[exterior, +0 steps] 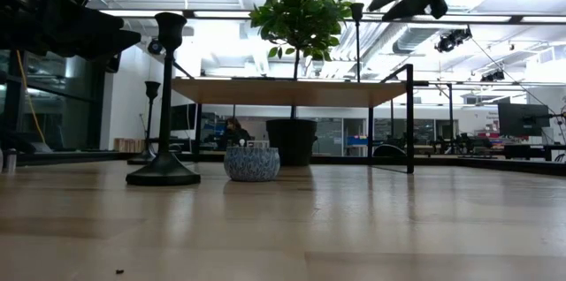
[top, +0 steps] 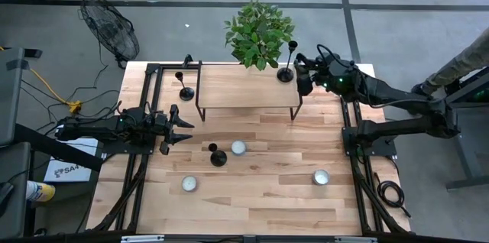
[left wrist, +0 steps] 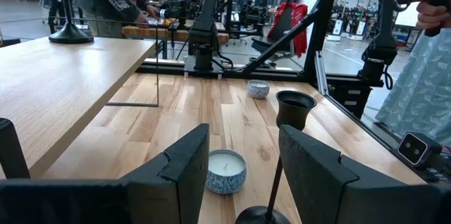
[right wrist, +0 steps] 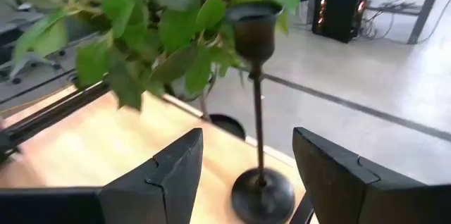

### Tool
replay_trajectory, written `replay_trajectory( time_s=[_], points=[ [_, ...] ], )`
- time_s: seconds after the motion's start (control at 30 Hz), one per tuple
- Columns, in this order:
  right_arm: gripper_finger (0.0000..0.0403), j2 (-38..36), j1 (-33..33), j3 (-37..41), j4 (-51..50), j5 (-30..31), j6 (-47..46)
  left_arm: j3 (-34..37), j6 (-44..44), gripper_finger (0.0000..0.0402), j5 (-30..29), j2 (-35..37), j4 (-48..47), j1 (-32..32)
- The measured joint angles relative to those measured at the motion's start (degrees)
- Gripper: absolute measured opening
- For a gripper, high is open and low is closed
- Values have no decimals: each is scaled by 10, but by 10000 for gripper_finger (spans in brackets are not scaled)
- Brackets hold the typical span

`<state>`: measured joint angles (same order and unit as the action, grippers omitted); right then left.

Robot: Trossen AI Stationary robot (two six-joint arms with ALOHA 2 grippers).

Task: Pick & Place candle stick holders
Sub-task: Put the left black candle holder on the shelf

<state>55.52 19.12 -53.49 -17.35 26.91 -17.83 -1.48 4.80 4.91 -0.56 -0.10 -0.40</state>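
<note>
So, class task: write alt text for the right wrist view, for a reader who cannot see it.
A black candlestick holder stands upright on a light wooden shelf, just ahead of the right gripper, whose two dark fingers are open towards it. Green plant leaves hang close beside it.

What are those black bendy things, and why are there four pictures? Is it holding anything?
They are two robot arms, each ending in a pincer. One picture looks down from above, one looks level across the tabletop, and two come from cameras on the arms' wrists. The wooden table carries a small raised shelf, a potted plant, three little white candles and three black candlestick holders. The right pincer is open just short of the holder on the shelf, not squeezing it. The left pincer is open too, aimed at the holder on the table. A third holder stands left of the shelf. Nothing is held.
</note>
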Motion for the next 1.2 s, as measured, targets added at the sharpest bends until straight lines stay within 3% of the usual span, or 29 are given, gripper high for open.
replay_trajectory(
  time_s=[0.5,0.97,1.2],
  points=[
    [213,-8,-140,0,-56,26,0,0,0,170,0,0,0,0],
    [213,6,-314,0,-105,175,-56,-2,1,170,1,0,-9,0],
    [213,19,-349,117,50,222,-62,-3,0,170,4,0,0,0]
  ],
)
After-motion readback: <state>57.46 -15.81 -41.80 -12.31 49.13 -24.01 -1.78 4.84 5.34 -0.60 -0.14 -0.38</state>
